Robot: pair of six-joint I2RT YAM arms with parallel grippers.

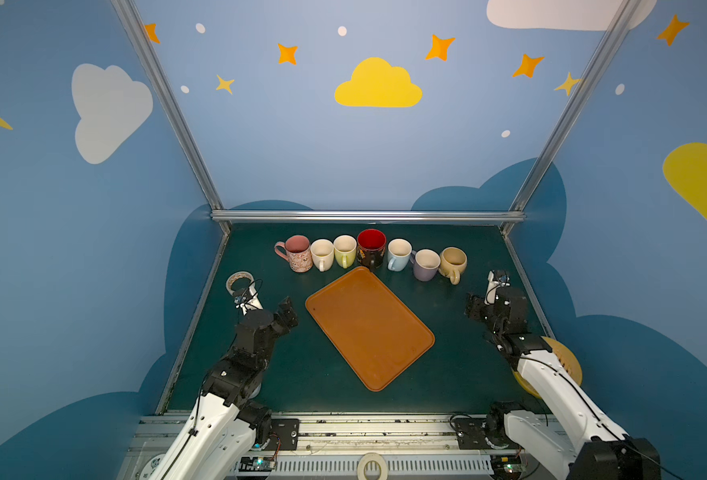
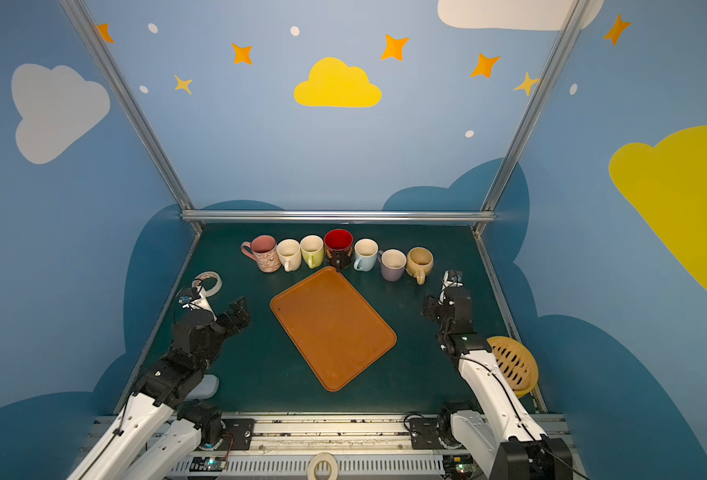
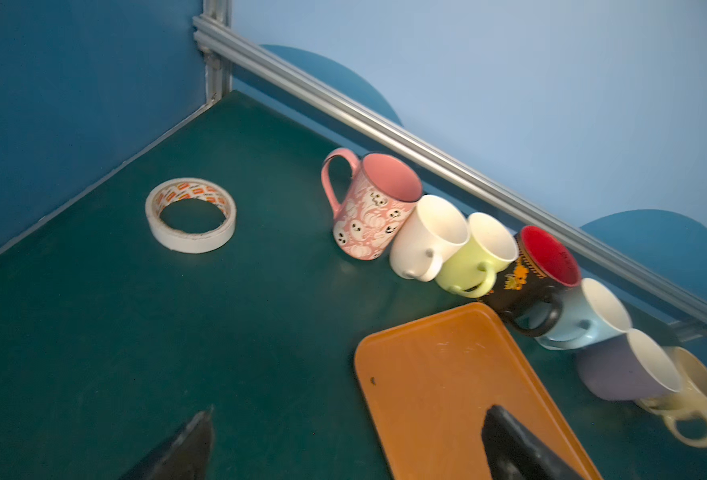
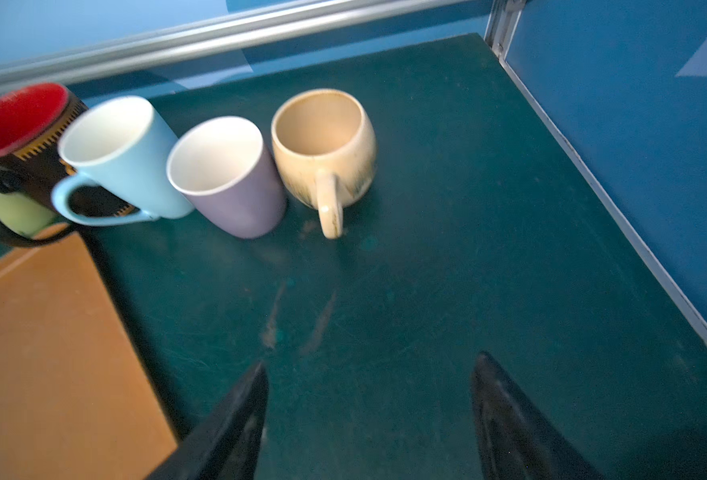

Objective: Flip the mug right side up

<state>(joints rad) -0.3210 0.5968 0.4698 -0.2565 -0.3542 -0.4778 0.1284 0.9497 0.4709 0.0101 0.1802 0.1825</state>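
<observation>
The round cream mug (image 4: 360, 158) stands upright. The right gripper (image 4: 372, 359) and left gripper (image 3: 352, 409) both gape wide, empty. Orange print on the white tape roll (image 3: 190, 239) is too blurry to read.

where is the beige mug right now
In both top views the beige mug stands upright at the far right of the line of mugs along the back rail, right next to the purple mug.

A dark green bench (image 1: 322, 374) stands walled by blue panels (image 1: 302, 145) behind it and on both sides. Above the bench, the back panel bears a yellow cloud (image 1: 378, 85), orange stars (image 1: 288, 53) and white dots (image 1: 342, 30). An aluminium rail (image 1: 364, 215) lines the bench's far edge.
</observation>
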